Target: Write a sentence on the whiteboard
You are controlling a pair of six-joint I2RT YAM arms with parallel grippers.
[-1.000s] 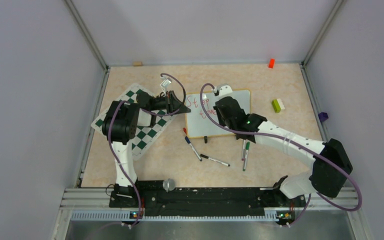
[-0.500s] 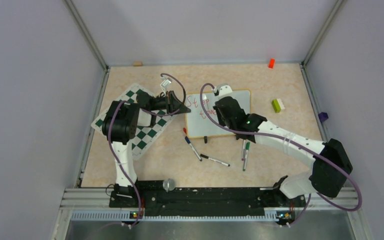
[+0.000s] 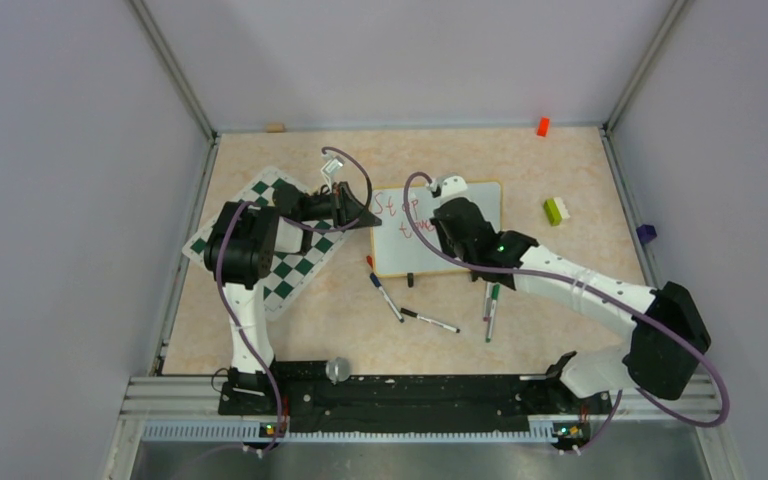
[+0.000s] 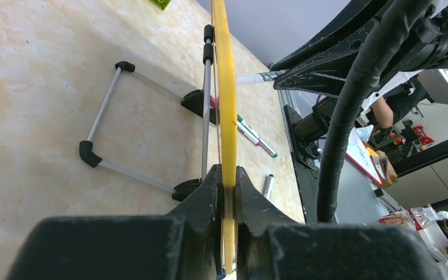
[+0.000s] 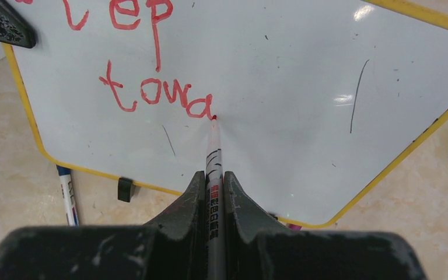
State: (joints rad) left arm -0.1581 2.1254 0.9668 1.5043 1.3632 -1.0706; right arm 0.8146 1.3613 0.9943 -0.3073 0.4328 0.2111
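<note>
Your left gripper pinches the board's left edge to steady it; your right gripper squeezes the red pen, tip touching the words.

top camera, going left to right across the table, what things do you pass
chessboard mat → whiteboard → green and white block → purple block by the right wall

whiteboard | sentence in red handwriting | line one: "Step", its first letters cut off in the right wrist view | line two: "towa" | marker barrel: printed label, too small to read
</note>
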